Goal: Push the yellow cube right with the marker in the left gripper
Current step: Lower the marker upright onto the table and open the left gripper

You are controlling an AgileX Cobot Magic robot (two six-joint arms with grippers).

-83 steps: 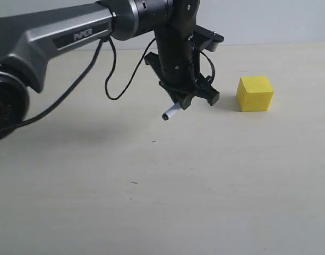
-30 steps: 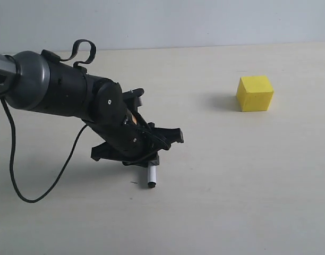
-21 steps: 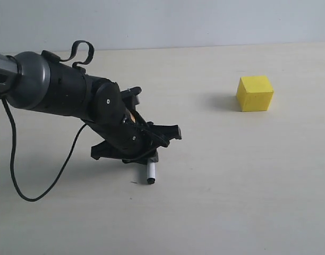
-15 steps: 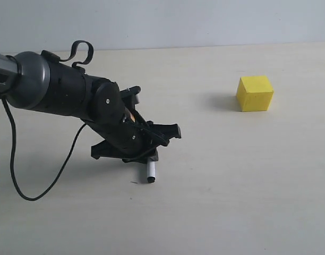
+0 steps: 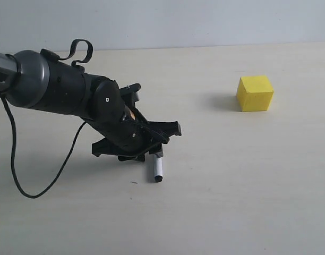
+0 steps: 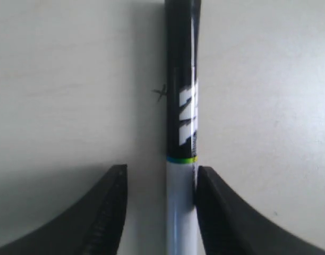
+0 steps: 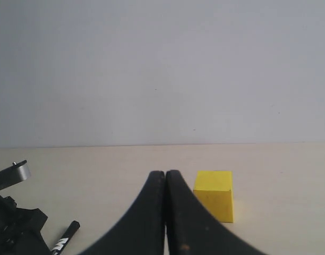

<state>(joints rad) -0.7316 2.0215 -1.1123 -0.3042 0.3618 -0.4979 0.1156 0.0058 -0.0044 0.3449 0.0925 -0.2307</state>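
Observation:
The marker (image 5: 157, 170), white barrel with black cap, lies flat on the table under my left gripper (image 5: 146, 155), which hovers low over the table at left-centre. In the left wrist view the marker (image 6: 182, 106) runs between the two black fingers (image 6: 107, 212); it touches one finger and a clear gap separates it from the other, so the left gripper (image 6: 161, 172) is open. The yellow cube (image 5: 255, 93) sits far off at the right rear, untouched. My right gripper (image 7: 165, 174) is shut and empty, with the yellow cube (image 7: 214, 195) just beyond it.
A black cable (image 5: 14, 170) loops from the left arm down onto the table at the left. The beige table (image 5: 231, 186) ends at a pale wall behind. The left arm's body (image 7: 14, 226) and the marker's cap (image 7: 64, 239) show in the right wrist view.
The left jaws have spread apart and let go of the marker, which now lies on the table slightly further right with more of its barrel showing. The cube has not moved.

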